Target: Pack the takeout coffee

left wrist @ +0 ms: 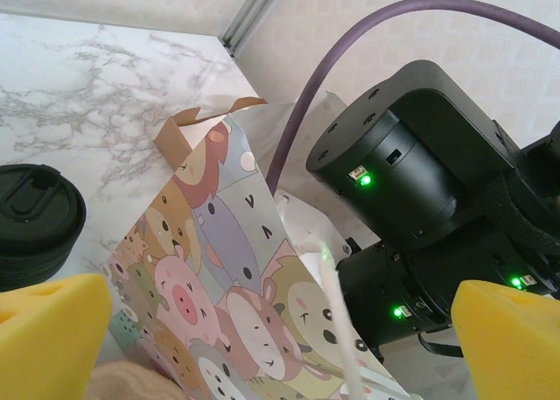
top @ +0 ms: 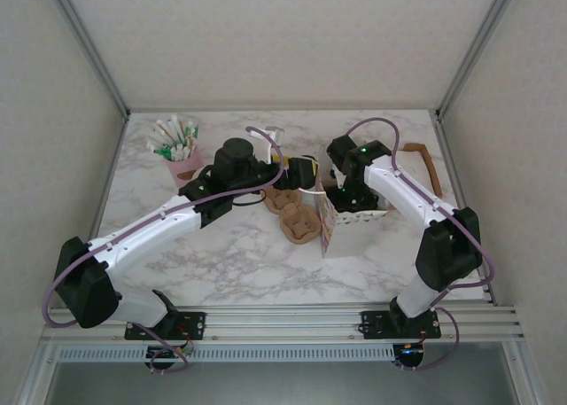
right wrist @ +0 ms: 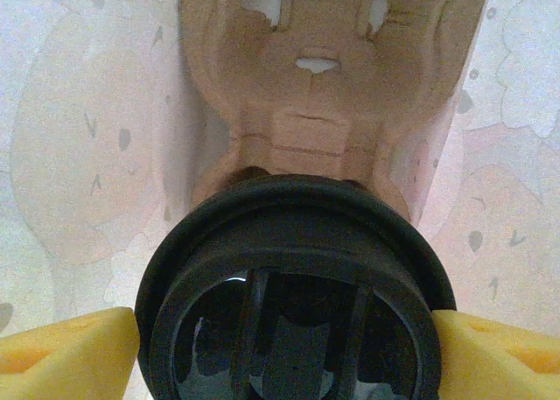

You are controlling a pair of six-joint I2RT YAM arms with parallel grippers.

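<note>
Right claw (right wrist: pixel 284 352) is down inside the printed paper bag (top: pixel 353 232). Its 2 yellow pads (right wrist: pixel 61 352) sit against opposite sides of the takeout coffee (right wrist: pixel 289 234), whose round black lid is what shows. Pinching or just loose on it: cannot tell. Left claw (left wrist: pixel 280 334) is spread wide, holds nothing and hovers just beside the bag mouth, close to the right wrist.

Step, as I read it: seat the cup in the pulp carrier inside the bag and let go. To do it well, get the cup upright and bottomed first. Spread both pads evenly so neither drags the lid rim, then lift straight up through the mouth with no sideways drift.

Room: the bag walls are close on both sides of the claw, thin paper, easy to snag or tip. The 2 wrists crowd each other above the bag, so the left is better backed off first. Pulp cup carrier (top: pixel 297 217) lies just left of the bag. Brown pulp also shows beyond the lid in the right wrist view; that is another carrier, inside the bag. Pink cup of stirrers (top: pixel 180 152) stands well apart, far left. Marble table (top: pixel 230 263) is open toward the bases.
</note>
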